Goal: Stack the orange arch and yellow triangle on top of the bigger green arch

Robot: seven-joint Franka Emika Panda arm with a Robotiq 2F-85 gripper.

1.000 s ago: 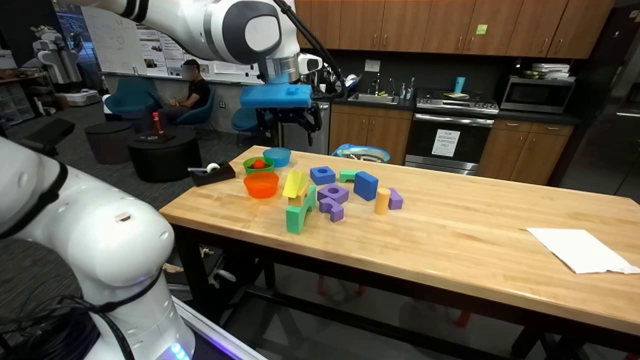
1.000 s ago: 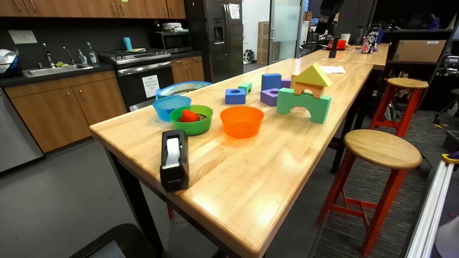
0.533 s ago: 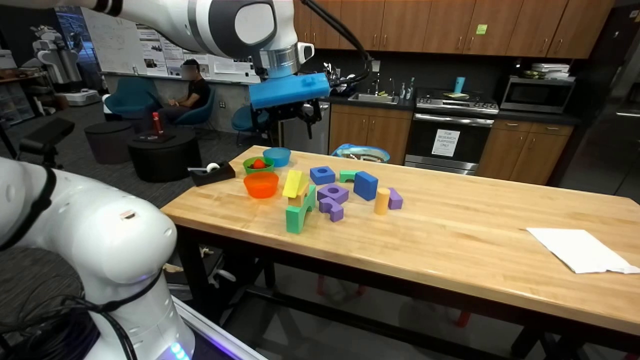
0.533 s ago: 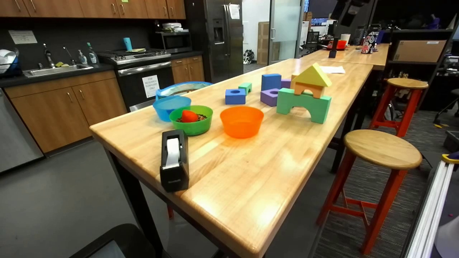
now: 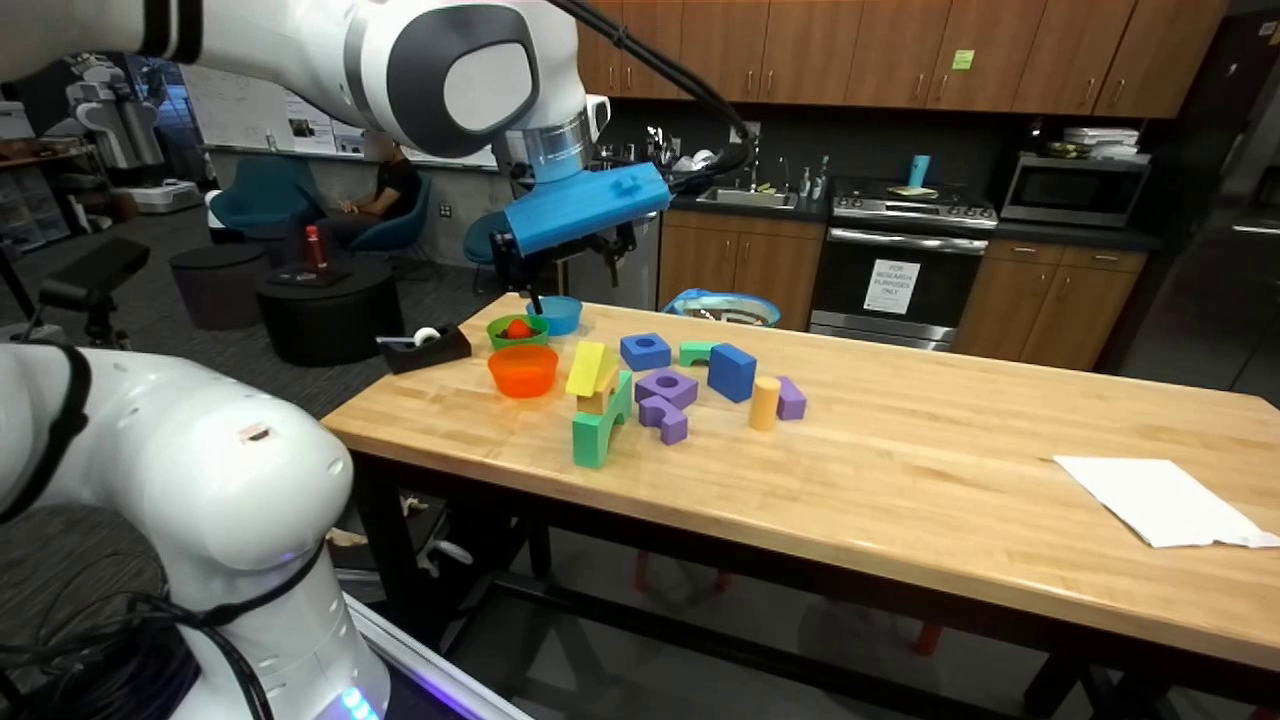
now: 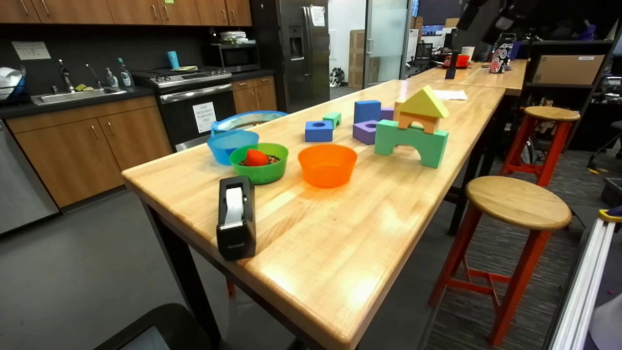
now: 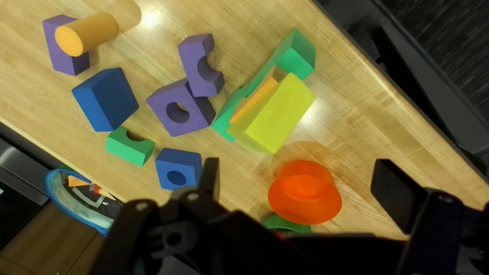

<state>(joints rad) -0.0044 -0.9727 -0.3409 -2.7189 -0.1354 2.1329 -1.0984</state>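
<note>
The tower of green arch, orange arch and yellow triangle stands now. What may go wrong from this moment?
The open pincer, if lowered carelessly, might strike the yellow triangle and knock it down. It seems to overhang the orange arch slightly, so a bump to the bigger green arch beneath could shift it. The tape dispenser sits at the edge of the table; a wide sweep might push it off.
</note>
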